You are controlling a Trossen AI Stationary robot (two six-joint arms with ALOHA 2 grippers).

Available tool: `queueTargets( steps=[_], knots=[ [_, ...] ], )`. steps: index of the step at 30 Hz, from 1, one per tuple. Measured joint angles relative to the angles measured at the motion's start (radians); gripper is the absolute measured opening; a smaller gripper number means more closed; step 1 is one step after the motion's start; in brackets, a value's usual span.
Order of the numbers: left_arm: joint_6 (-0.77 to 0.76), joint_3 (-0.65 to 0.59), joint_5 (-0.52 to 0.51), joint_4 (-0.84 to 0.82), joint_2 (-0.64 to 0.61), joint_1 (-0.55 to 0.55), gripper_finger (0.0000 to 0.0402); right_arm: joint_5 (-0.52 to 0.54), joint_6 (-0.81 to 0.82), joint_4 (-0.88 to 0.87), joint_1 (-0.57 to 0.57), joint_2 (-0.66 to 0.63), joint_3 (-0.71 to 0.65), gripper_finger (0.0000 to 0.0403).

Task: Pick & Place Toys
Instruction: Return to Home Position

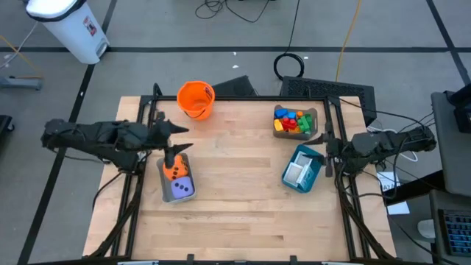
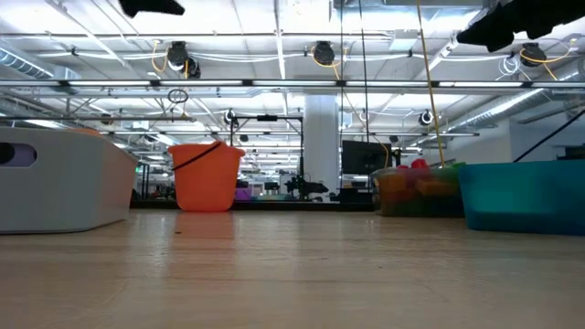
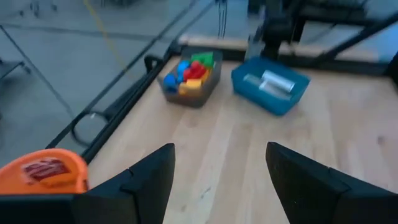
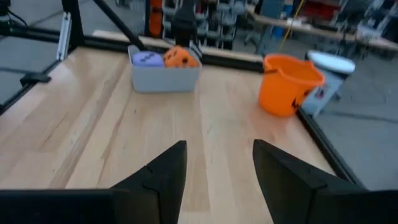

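Fingers on the left gripper (image 3: 219, 149) and right gripper (image 4: 219, 144) stand spread and empty above the wooden table (image 1: 235, 206). Blocks (image 1: 291, 121) fill the dark bin (image 1: 316, 118), dice (image 1: 179, 181) sit in the grey bin (image 1: 163, 185), cards (image 1: 296, 173) in the teal bin (image 1: 306, 152). An orange bucket (image 1: 196, 99) stands at the table's far edge. Lamps (image 2: 322, 53) hang overhead.

Worktop (image 1: 243, 177): bucket (image 1: 196, 99) at back edge, left of centre. Block bin (image 1: 313, 122) at back right, blocks (image 1: 291, 121) piled inside. Card bin (image 1: 316, 165) in front of block bin, near right edge, set askew, cards (image 1: 297, 173) inside. Dice bin (image 1: 163, 184) on left side, in front of bucket, well apart from other two bins; two dice (image 1: 182, 188) inside, one behind other. Left pincer (image 1: 182, 141) over back end of dice bin. Right pincer (image 1: 325, 151) just beside card bin, at right edge.
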Motion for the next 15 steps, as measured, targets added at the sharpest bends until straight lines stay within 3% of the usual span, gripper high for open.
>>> queueTargets(
  steps=[7, 15],
  knots=[
    [0.056, -0.384, 0.000, 0.388, -0.270, -0.033, 0.0257, -0.001, -0.125, 0.299, 0.000, -0.078, -0.167, 0.0171],
    [0.129, -0.678, 0.039, 0.696, -0.456, -0.036, 0.0255, 0.000, -0.200, 0.633, 0.000, -0.168, -0.368, 0.0170]
  ],
)
